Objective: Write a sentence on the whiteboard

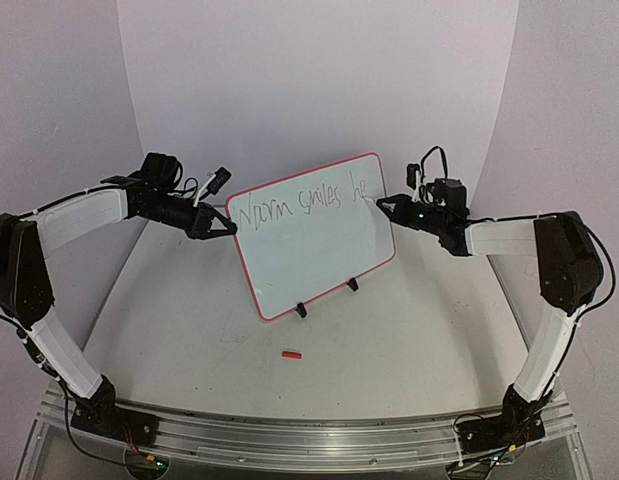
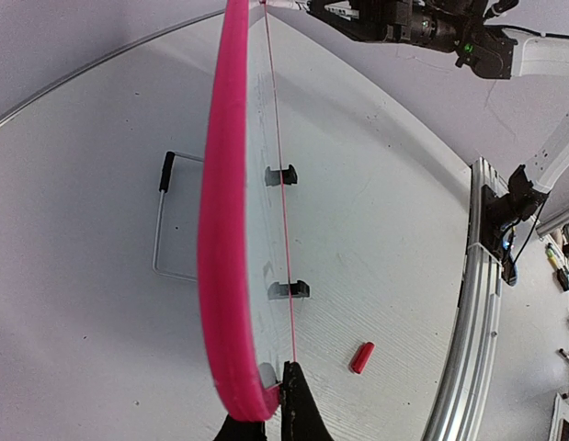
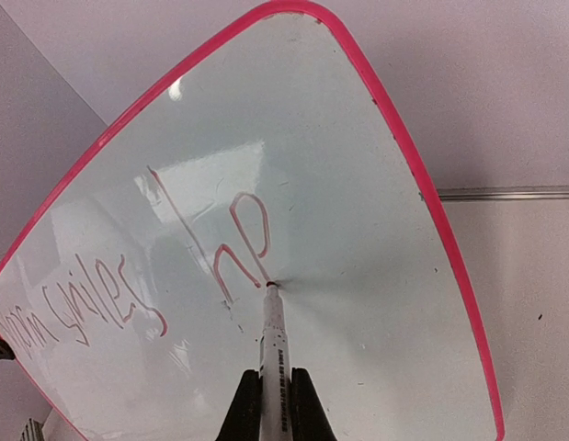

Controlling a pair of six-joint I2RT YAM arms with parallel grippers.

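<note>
The whiteboard stands tilted on the table, glossy white with a pink-red rim. Along its top runs the sentence, reading roughly "Norm smiles he"; its strokes look red in the right wrist view. My left gripper is shut on the whiteboard's left edge, the rim pinched between its black fingers. My right gripper is shut on a white marker. The marker's tip touches the board at the end of the last letter.
A small red marker cap lies on the table in front of the board, also visible in the left wrist view. Two black clip feet hold the board's lower edge. A wire stand sits behind it. An aluminium rail borders the near edge.
</note>
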